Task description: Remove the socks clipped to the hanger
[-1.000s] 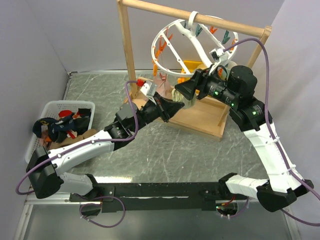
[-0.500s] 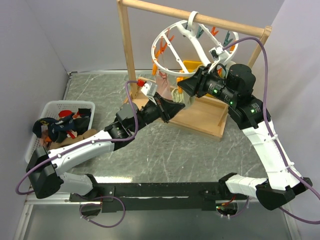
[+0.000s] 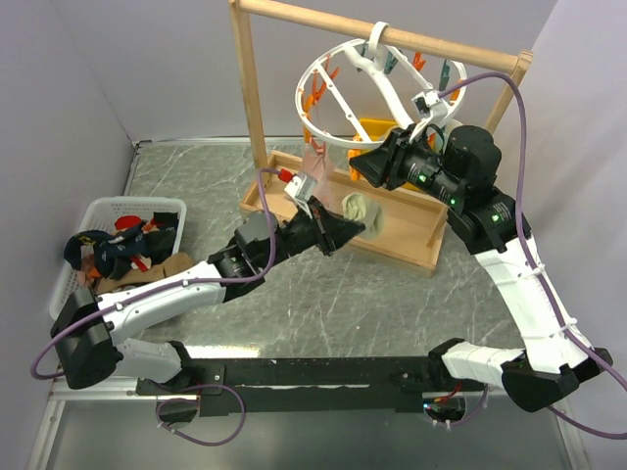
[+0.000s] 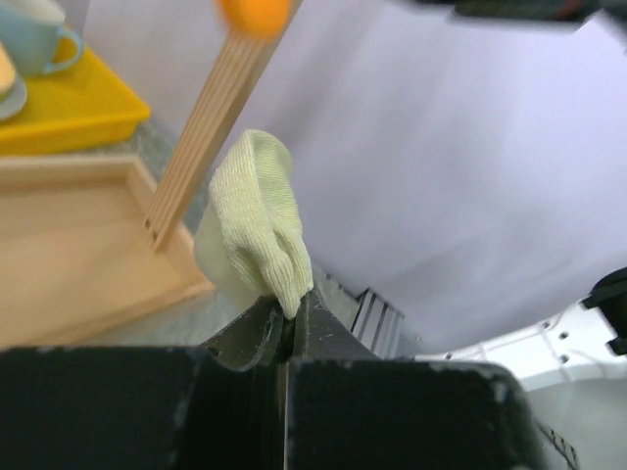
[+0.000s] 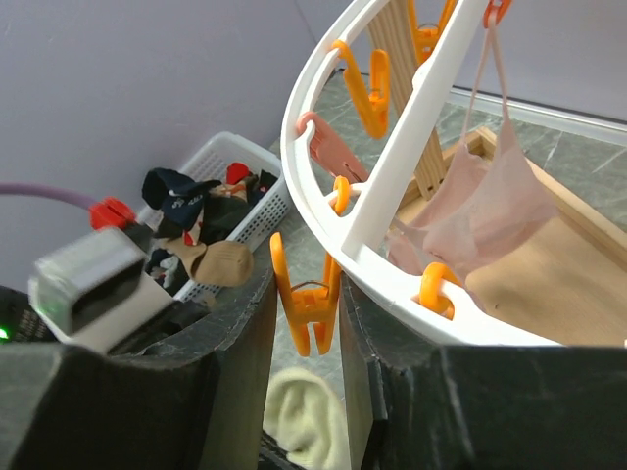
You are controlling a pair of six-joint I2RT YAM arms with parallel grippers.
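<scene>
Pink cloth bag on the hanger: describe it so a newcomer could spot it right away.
Find the wooden frame; a white round hanger hooks over its top rail. From the ring's left side in the overhead view, a pale pink strappy cloth bag dangles by an orange clip. It is the only cloth item seen clipped there: the yellow sock is in the left gripper, the dark socks in the basket.

l hand [image 3: 355, 228] grips pale sock [image 3: 359, 209] below hanger [image 3: 387, 86]

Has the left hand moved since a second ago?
Yes. The left hand, shut on the pale yellow sock, has pulled back toward the near table edge, away from the white hanger on the fixed wooden frame.
</scene>
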